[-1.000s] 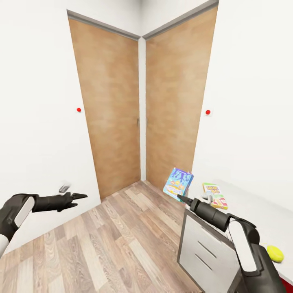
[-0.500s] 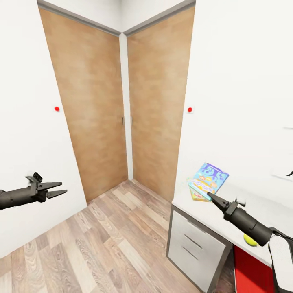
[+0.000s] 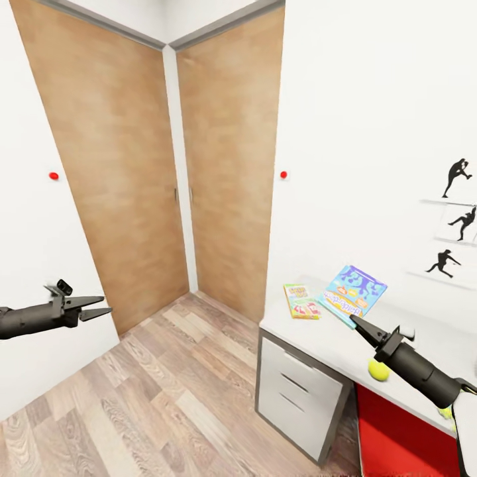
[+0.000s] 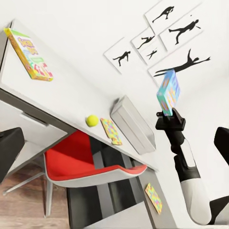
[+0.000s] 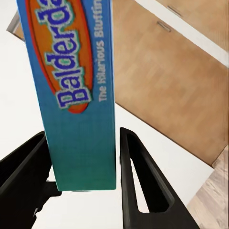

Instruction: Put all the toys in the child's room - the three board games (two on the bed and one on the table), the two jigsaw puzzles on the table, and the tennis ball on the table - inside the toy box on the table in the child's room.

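Pinching a blue board game (image 3: 352,290) by its lower edge, the right gripper (image 3: 356,322) holds it upright above the table (image 3: 331,341), away from the toy box (image 4: 132,122). It looks light, stiff and slick-faced, so an edge grip may pivot. The left gripper (image 3: 99,307) hangs spread, empty, well apart from the table.

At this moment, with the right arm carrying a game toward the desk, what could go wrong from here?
1. The right gripper pinches the blue board game only at one edge, so it may pivot or slip.
2. The toy box lies further along the table; an early release leaves the game outside it.
3. The tennis ball under the right arm could get knocked away.
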### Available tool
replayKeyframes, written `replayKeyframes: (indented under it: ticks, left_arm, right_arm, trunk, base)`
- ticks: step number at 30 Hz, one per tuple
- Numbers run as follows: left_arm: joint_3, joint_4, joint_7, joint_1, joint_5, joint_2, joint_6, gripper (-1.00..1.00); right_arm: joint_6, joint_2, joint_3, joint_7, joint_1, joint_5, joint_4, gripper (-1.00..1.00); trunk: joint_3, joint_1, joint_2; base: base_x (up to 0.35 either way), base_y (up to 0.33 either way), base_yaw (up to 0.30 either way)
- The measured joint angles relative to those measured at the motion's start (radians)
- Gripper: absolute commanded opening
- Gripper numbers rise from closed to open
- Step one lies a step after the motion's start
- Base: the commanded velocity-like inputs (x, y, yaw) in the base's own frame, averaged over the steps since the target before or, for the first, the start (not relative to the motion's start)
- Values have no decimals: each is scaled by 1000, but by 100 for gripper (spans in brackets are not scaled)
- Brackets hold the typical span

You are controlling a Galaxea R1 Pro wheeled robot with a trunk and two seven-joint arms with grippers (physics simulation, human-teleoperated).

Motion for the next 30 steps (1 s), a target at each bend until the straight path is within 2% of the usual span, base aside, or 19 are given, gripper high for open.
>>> replayKeyframes:
  ticks: [18,30]
  left_arm:
    - [3,12,0,26,0,-2,-1,100]
    - [3,12,0,26,1,-3,-1,100]
  right_arm:
    - [-13,3,0,1,2,-5,12,-100]
    - [3,2,-28,-1,2,-14,12,-100]
  trunk:
    - [-19,0,1]
    - [-23,0,1]
  base:
    - [-12,0,-181]
    - [-37,0,-28]
